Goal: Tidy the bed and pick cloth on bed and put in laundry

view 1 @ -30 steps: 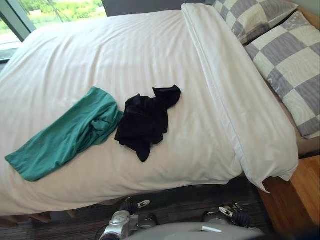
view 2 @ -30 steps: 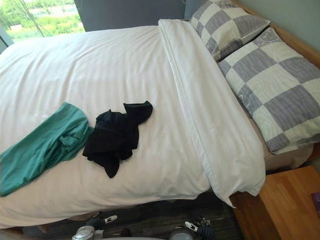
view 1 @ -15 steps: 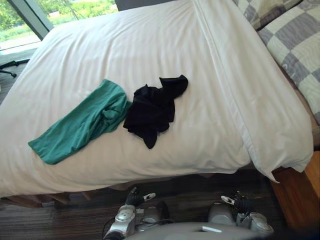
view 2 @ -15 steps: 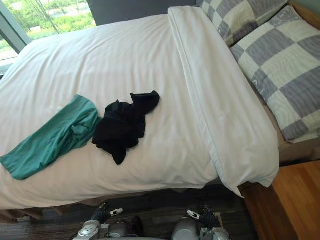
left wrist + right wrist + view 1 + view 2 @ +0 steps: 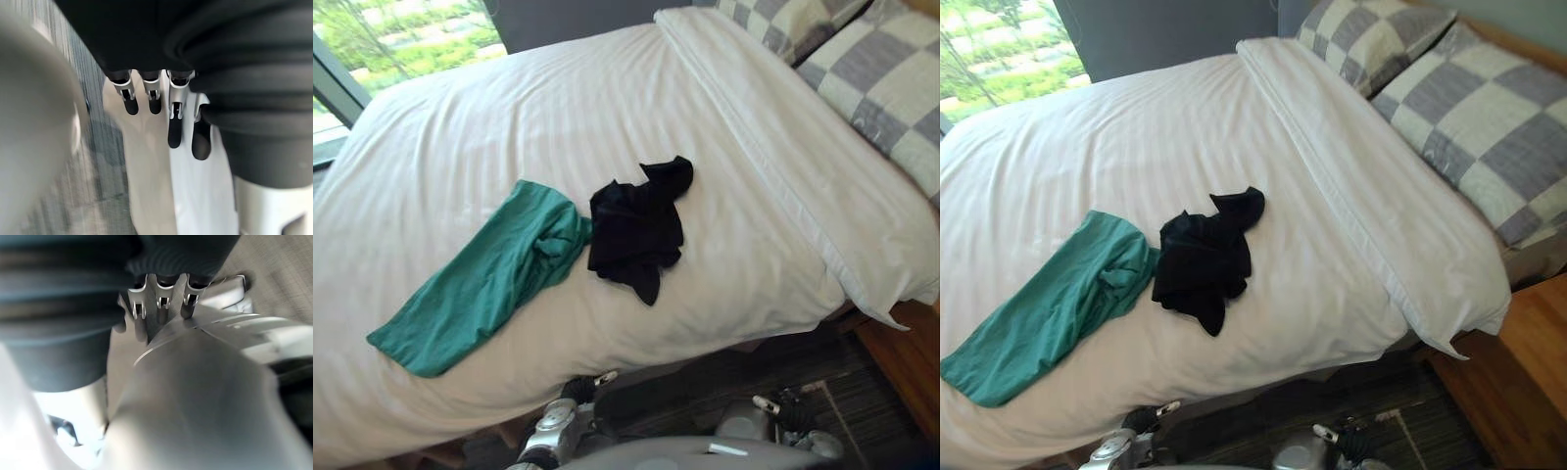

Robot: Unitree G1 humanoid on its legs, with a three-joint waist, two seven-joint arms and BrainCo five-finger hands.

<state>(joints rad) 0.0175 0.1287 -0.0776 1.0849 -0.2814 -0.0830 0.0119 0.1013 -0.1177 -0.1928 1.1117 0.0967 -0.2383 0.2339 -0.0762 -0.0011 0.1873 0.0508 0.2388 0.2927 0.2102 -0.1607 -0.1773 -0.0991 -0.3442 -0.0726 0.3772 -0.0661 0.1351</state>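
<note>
My left hand (image 5: 174, 105) hangs slack and empty, my right hand (image 5: 138, 301) empty too, with green cloth (image 5: 489, 279) and black cloth (image 5: 636, 230) side by side on the bed (image 5: 509, 127).

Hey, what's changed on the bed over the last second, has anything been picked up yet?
Only the camera has shifted; nothing on the bed moved. The green cloth and the black cloth still lie close side by side on the white duvet, and neither has been taken hold of. The left hand stays low by the bed's edge, fingers straight, holding nothing; the right hand stays low too. The checked pillows are unchanged.
</note>
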